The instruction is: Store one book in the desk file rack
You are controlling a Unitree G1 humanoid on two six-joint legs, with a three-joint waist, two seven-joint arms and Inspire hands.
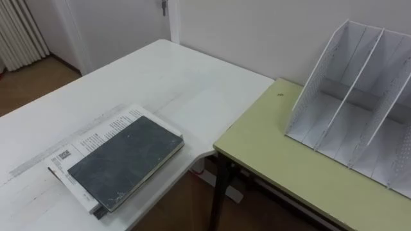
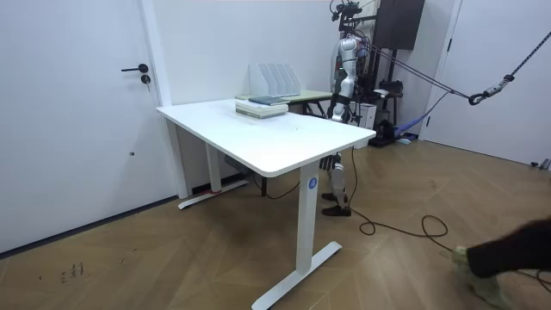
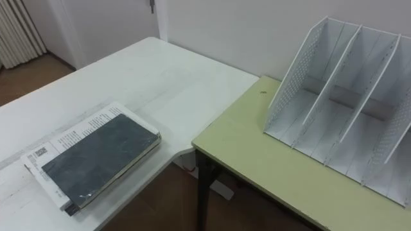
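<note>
Both eye views sit on the robot's head, close in, looking steeply down at the corner where the white desk meets the green table. The book stack is lower left and the file rack upper right. Right eye sits slightly to the side, same scene. Room view stands a few metres off, above desk height, facing the desk's opposite end with the robot behind it. All views share desk top, stack, rack, green table.
</note>
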